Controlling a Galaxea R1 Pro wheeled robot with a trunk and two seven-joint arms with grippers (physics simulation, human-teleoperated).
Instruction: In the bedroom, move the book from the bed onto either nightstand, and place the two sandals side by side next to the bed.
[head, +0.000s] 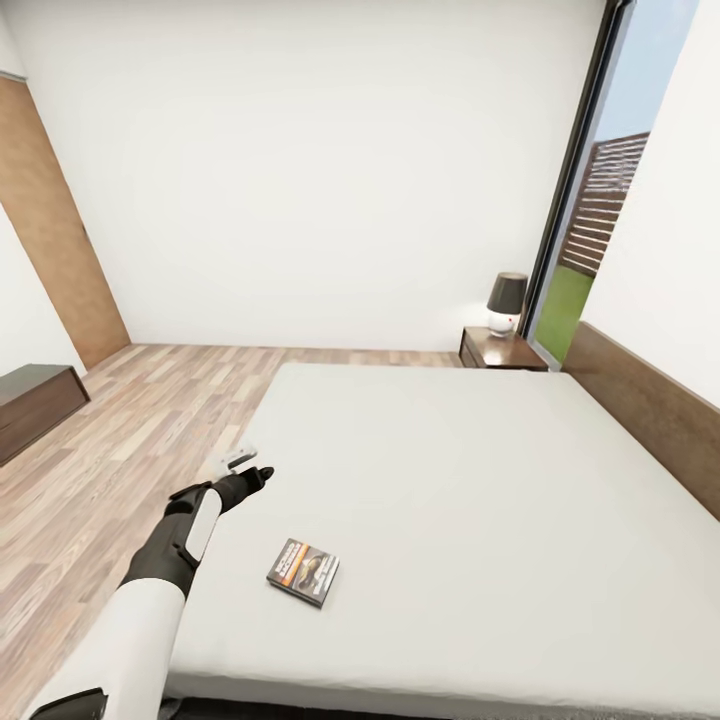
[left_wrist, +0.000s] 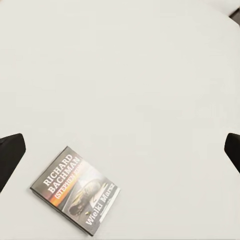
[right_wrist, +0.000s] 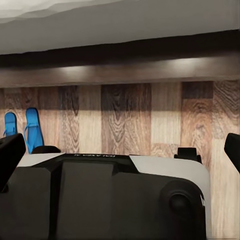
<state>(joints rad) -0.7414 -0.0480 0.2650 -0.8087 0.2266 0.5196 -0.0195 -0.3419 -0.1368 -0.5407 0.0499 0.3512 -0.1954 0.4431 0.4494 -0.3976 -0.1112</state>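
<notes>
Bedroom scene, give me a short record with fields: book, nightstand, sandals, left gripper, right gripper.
book: lying flat, cover up, on the bed near its foot corner
nightstand: beside the headboard, by the window, lamp on top
sandals: two blue ones side by side on the wood floor
left gripper: open, above the mattress, apart from the book
right gripper: open, holding nothing

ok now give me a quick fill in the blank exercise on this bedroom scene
1. The book lies flat on the ____.
2. The lamp stands on the ____ in the far corner.
3. The two sandals on the plank floor are coloured ____.
4. The left gripper hangs above the mattress with jaws ____.

Missing words: bed; nightstand; blue; open
</notes>
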